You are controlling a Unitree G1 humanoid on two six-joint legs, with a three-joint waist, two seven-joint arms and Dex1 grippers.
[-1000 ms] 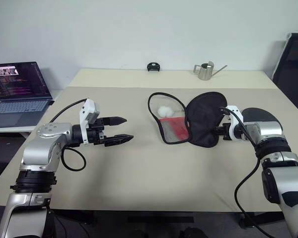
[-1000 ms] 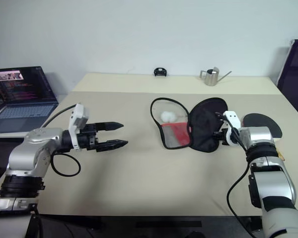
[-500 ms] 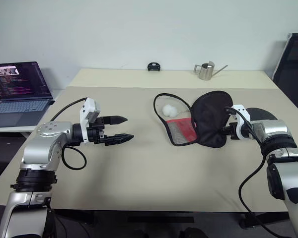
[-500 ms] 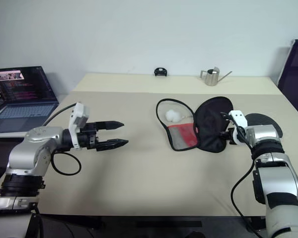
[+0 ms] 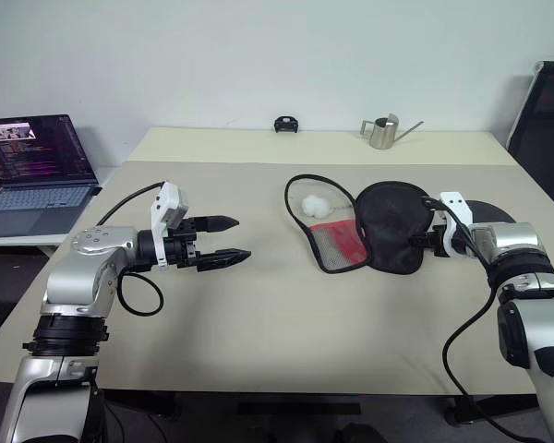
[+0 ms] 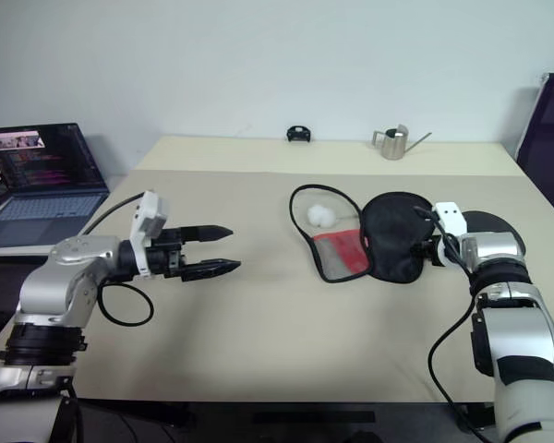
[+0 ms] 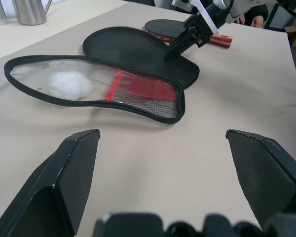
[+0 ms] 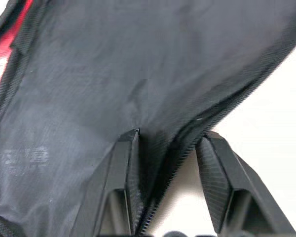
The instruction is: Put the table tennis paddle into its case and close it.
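Here, your left gripper (image 5: 229, 240) hangs over bare table (image 5: 258, 323) with its fingers spread wide and nothing between them, pointing across toward the middle of the table. Further along lies the case (image 5: 355, 226), unzipped and folded open flat: the mesh half with the red panel faces your left arm and has a white ball (image 5: 313, 205) resting in it, while the plain black flap lies toward your right. Your right gripper (image 6: 426, 249) sits at that flap's outer edge; the right wrist view shows the fingers parted with the zip edge between them, so whether they grip it or are letting go I cannot tell. The paddle (image 7: 173, 30) lies just beyond the case on the right-arm side, partly hidden behind that arm, its handle pointing away from the case. By my reading the right arm is much the nearer one to pick it up.
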